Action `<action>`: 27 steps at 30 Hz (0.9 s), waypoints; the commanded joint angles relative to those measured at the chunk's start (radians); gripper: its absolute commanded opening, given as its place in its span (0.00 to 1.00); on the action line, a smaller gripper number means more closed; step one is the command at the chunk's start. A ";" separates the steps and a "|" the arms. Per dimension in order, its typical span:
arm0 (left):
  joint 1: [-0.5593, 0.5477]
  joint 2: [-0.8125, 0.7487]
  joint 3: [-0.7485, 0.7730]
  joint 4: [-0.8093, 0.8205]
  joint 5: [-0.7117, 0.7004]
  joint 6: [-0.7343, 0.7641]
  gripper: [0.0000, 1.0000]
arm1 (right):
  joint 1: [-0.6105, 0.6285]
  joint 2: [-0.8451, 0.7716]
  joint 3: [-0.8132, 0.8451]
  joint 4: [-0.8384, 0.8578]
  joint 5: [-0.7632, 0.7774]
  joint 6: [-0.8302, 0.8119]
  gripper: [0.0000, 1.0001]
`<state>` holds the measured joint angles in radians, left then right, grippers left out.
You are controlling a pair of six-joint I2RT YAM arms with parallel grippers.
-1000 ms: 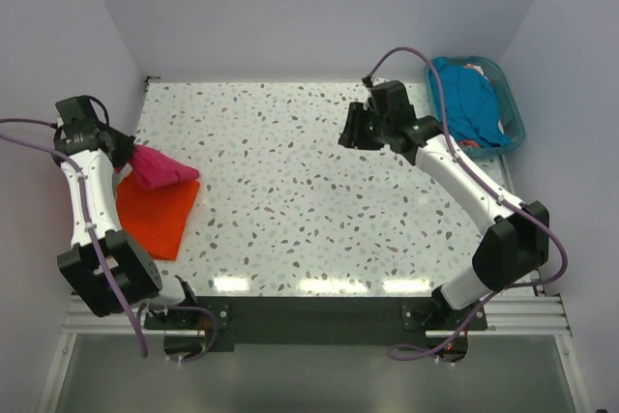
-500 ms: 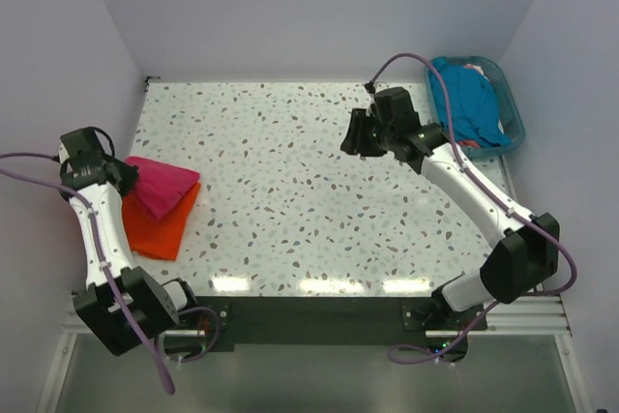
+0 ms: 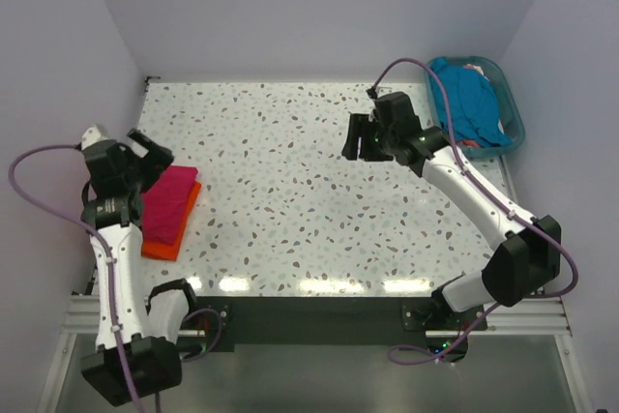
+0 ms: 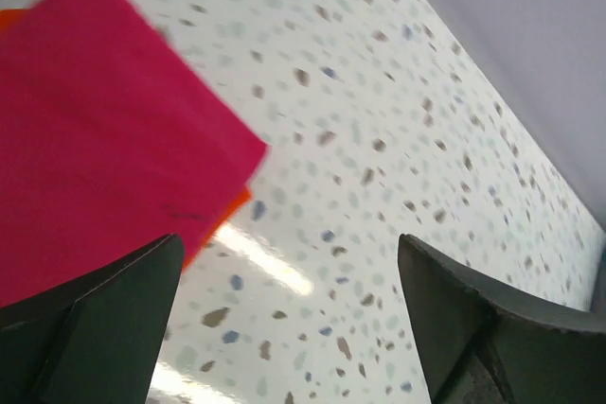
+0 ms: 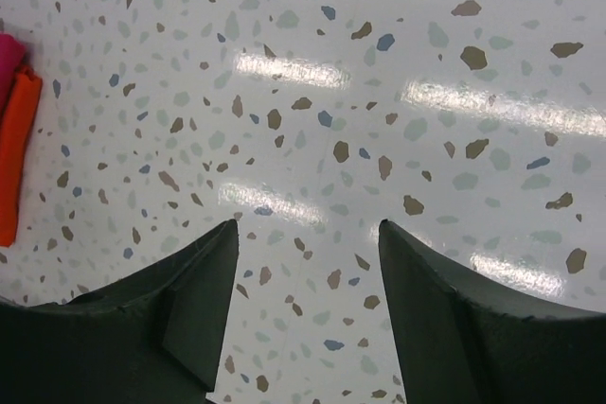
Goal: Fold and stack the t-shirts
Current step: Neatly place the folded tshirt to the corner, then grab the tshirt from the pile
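Jaws wide apart on the left gripper (image 3: pixel 151 160), gripping nothing: clamped shut a second ago, now sprung open and moved a little to the right, over the stack on the terrazzo table (image 3: pixel 290 191). Dropped the folded hot-pink t-shirt (image 3: pixel 169 202) flat on top of the folded orange t-shirt (image 3: pixel 162 249), with only a strip of orange showing along the near and right sides. Two folded and stacked, by the look of it. Over to the right gripper (image 3: pixel 358 137): fingers spread wider than a moment back, empty, hanging over bare speckled top a little beyond the middle of the table. In the far right corner, a teal plastic basket (image 3: pixel 515 128) with a teal-blue t-shirt (image 3: pixel 469 103) heaped inside, not yet folded. Probably the next fetch, and likely a job for the right arm.
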<state>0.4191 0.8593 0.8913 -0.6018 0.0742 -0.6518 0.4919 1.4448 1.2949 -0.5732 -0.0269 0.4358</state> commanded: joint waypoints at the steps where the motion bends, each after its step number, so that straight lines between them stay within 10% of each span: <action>1: -0.256 0.079 0.067 0.143 -0.035 -0.003 1.00 | -0.018 0.035 0.098 0.001 0.068 -0.022 0.65; 11: -0.775 0.406 0.208 0.290 -0.045 0.038 1.00 | -0.363 0.279 0.375 -0.028 0.260 0.021 0.64; 27: -0.818 0.540 0.239 0.269 0.193 0.187 1.00 | -0.661 0.742 0.696 0.009 0.342 0.115 0.64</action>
<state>-0.4000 1.3846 1.0981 -0.3668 0.2050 -0.5156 -0.1516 2.1376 1.8793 -0.5804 0.3023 0.5262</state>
